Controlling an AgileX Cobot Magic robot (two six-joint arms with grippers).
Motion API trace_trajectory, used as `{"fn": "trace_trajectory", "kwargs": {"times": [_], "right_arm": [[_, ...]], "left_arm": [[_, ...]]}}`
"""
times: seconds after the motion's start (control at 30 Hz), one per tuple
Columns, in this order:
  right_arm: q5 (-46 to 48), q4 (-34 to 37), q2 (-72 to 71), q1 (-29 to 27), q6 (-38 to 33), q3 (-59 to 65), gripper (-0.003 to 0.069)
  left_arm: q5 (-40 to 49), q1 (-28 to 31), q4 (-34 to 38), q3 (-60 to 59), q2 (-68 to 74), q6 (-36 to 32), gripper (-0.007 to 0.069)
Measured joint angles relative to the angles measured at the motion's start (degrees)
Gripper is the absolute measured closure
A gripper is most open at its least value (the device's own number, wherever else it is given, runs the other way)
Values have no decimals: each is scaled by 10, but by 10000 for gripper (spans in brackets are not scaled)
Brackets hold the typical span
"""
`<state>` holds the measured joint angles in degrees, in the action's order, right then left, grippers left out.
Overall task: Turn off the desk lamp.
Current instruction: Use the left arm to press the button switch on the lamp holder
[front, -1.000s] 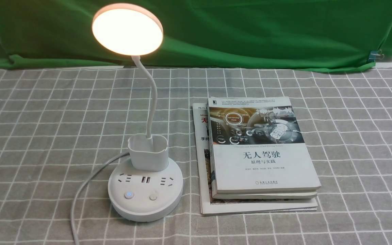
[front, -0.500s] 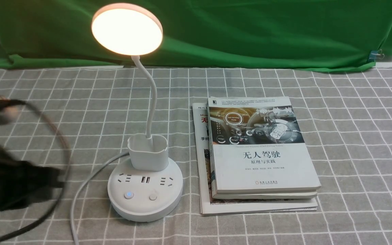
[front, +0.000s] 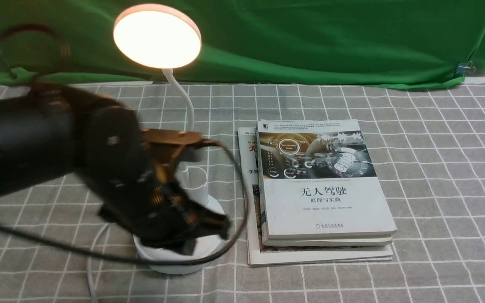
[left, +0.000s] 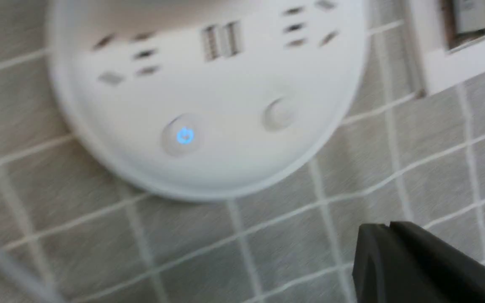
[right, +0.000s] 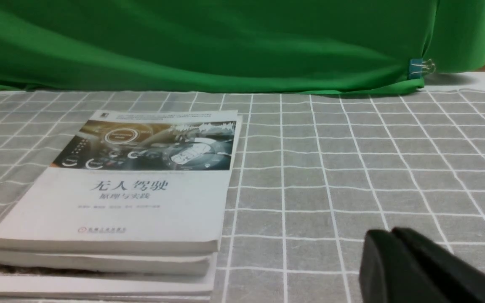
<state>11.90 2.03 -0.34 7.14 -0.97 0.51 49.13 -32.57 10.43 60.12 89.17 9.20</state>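
The desk lamp's round head (front: 157, 35) glows on its thin neck, so the lamp is lit. My left arm, blurred, reaches over the lamp and hides part of the cup and most of the base (front: 175, 264). My left gripper (front: 222, 223) hangs above the base's right side. In the left wrist view the base (left: 225, 168) shows a blue-lit button (left: 185, 136) and a plain button (left: 279, 114). The left gripper (left: 387, 227) is shut and empty there, its tips seen against the cloth beside the base's rim. My right gripper (right: 390, 233) is shut, empty and well above the tablecloth.
A stack of books (front: 322, 189) lies just right of the lamp base, and the right wrist view also shows the books (right: 141, 202). The lamp's white cord (front: 93, 261) trails off the base's left side. Green cloth (front: 310, 38) and a clip (front: 463, 67) close off the back.
My left arm has swung in from the left edge and now covers much of the lamp's base and cup. The lamp stays lit; the books have not moved.
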Motion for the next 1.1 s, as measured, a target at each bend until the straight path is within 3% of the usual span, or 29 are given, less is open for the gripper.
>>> {"fn": "trace_trajectory", "kwargs": {"times": [0.43, 0.73, 1.1], "right_arm": [[0, 0, 0, 0, 0, 0, 624], [0, 0, 0, 0, 0, 0, 624], [0, 0, 0, 0, 0, 0, 624]], "left_arm": [[73, 0, -19, 112, 105, 10, 624], [88, 14, -47, 116, 121, 10, 624], [79, 29, -21, 116, 136, -8, 624]]}}
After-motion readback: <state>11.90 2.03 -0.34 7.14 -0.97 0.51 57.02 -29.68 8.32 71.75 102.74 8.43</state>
